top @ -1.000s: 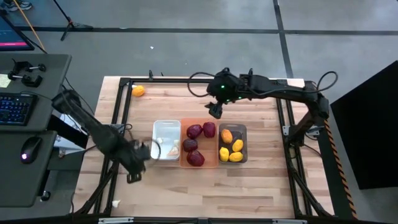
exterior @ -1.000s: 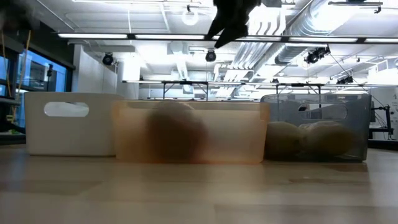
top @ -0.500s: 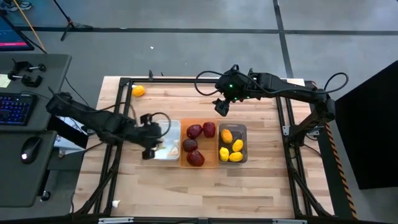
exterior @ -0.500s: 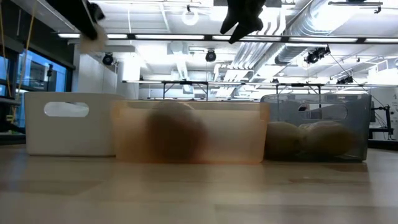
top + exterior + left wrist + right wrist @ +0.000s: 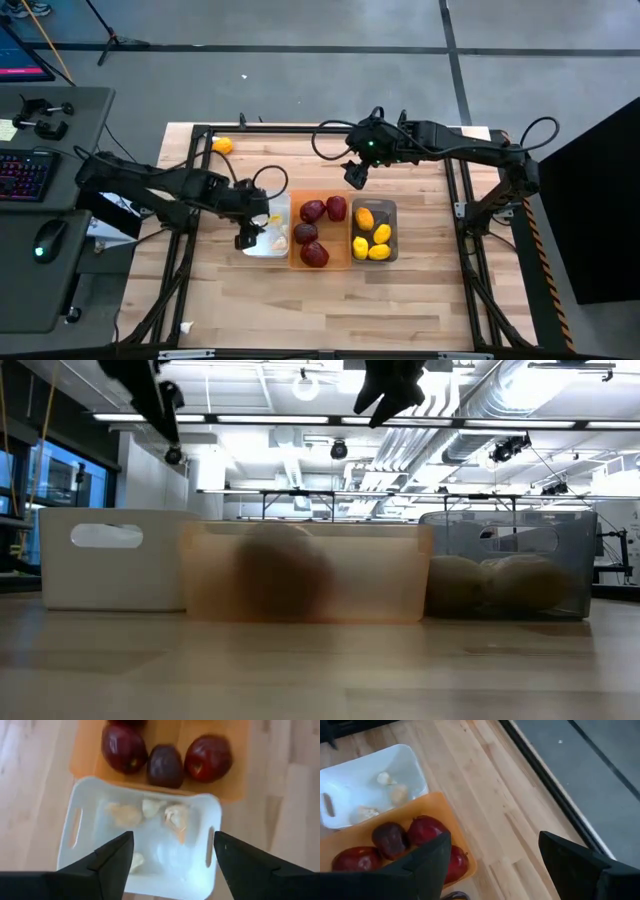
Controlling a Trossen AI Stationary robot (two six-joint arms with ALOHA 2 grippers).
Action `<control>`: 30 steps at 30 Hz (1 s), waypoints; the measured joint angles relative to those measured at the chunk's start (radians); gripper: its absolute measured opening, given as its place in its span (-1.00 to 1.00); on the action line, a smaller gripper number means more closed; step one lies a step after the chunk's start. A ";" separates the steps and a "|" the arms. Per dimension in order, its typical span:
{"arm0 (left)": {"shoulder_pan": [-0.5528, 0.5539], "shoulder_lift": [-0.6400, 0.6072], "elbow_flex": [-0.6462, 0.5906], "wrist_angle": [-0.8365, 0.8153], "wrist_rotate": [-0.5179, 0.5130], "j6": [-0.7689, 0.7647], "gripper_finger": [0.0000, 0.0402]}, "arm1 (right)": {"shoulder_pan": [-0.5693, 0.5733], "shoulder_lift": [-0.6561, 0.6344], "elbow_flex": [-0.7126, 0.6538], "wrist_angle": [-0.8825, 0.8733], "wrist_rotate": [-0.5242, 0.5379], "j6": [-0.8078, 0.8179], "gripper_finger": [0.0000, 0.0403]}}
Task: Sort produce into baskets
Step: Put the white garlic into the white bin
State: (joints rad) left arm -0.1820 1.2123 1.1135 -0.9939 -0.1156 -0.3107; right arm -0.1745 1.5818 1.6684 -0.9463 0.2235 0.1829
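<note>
Looking down from the high view, 3 bins sit side by side mid-table, and the orange bin (image 5: 321, 240) serves as the landmark: the white bin (image 5: 268, 225) touches its left side and the grey bin (image 5: 374, 232) sits just to its right. 4 dark red fruits (image 5: 314, 254) lie in the orange bin, about 4 yellow fruits (image 5: 380, 235) in the grey one, and whitish bulbs (image 5: 279, 241) in the white one. 1 stray yellow fruit (image 5: 222, 146) rests well away from the orange bin, near the table's far left corner. The left gripper (image 5: 249, 231) hangs over the white bin, just left of the orange bin; the right gripper (image 5: 356, 175) hovers beyond the orange bin's far edge. In the low view the orange bin (image 5: 305, 572) stands between the white bin (image 5: 112, 558) and the grey bin (image 5: 508, 563), its contents only a dark blur, and both grippers show high above, the left gripper (image 5: 160, 408) over the white bin, the right gripper (image 5: 385, 395) over the orange one. From the left wrist view, the 2 fingers (image 5: 115, 862) stand spread apart, holding nothing, directly over the white bin (image 5: 90, 795) with 4 or so bulbs (image 5: 176, 818) inside, though 1 pale shape there may be a fifth. From the right wrist view, its fingers (image 5: 427, 865) are likewise parted and empty, above the orange bin (image 5: 432, 802) with red fruits (image 5: 425, 831).
</note>
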 joint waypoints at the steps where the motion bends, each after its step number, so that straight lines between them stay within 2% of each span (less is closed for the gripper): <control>1: 0.000 -0.003 0.016 -0.005 0.000 0.000 0.32 | 0.000 0.000 0.000 0.000 0.014 0.000 0.45; 5: -0.001 -0.028 0.070 -0.062 0.000 0.000 0.35 | 0.000 0.000 0.000 -0.003 0.051 0.010 0.45; 10: -0.014 -0.094 0.054 -0.137 0.001 -0.021 0.35 | 0.004 0.000 0.000 -0.101 0.074 0.084 0.45; 15: -0.058 -0.216 -0.065 -0.115 -0.001 -0.081 0.35 | 0.043 0.000 0.000 -0.276 0.192 0.247 0.45; 20: -0.097 -0.309 -0.222 -0.025 0.015 -0.263 0.35 | 0.123 0.000 0.000 -0.387 0.195 0.390 0.45; 22: -0.106 -0.297 -0.252 -0.035 0.081 -0.295 0.35 | 0.171 0.000 0.000 -0.446 0.205 0.432 0.45; 25: -0.134 -0.228 -0.247 -0.084 0.197 -0.325 0.35 | 0.250 0.000 0.000 -0.563 0.280 0.529 0.45; 27: -0.170 -0.164 -0.217 -0.141 0.232 -0.332 0.35 | 0.301 0.000 -0.001 -0.635 0.342 0.614 0.45; 30: -0.236 -0.045 -0.138 -0.220 0.241 -0.325 0.35 | 0.369 -0.030 -0.037 -0.599 0.374 0.652 0.45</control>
State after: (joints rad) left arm -0.4181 1.1675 0.9756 -1.2142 0.1257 -0.6361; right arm 0.1948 1.5514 1.6316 -1.5452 0.5972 0.8352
